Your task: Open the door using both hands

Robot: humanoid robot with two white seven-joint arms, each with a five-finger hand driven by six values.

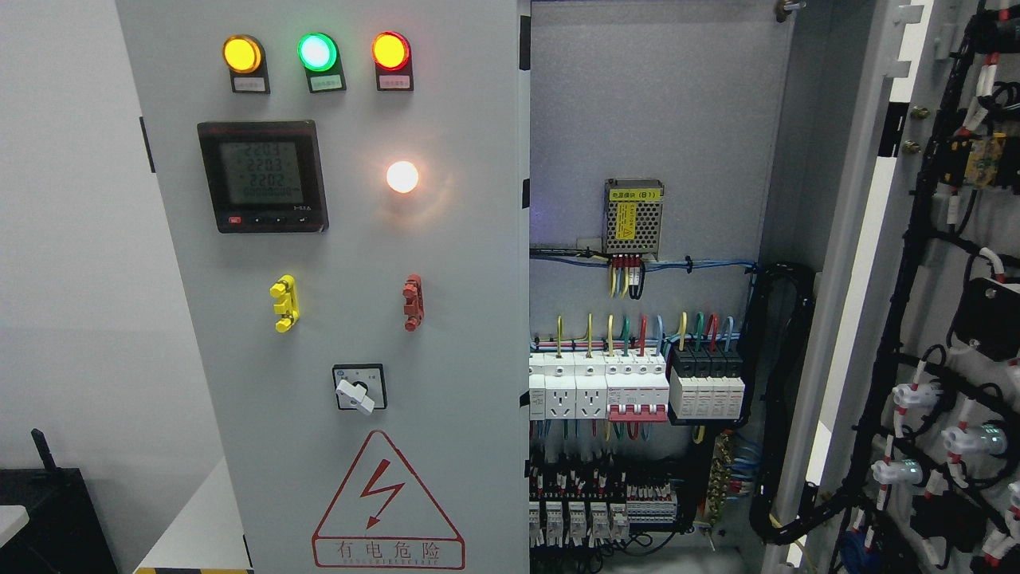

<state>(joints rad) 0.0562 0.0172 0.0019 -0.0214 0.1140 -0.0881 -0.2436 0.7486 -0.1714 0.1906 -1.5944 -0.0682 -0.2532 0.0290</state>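
Note:
A grey electrical cabinet fills the head view. Its left door (446, 263) stands closed and carries three indicator lamps (315, 52), a digital meter (262, 176), a lit round lamp (402, 177), a yellow handle (284, 304), a red handle (413, 302), a rotary switch (358, 389) and a lightning warning sign (388, 504). The right door (940, 335) is swung wide open to the right, its wired inner face showing. Inside, breakers (629, 387) and a power supply (633, 217) are exposed. Neither of my hands shows anywhere.
A white wall (72, 239) lies to the left of the cabinet. A black box (56, 518) with an antenna stands at the lower left. Black cable bundles (785, 383) hang along the open door's hinge side.

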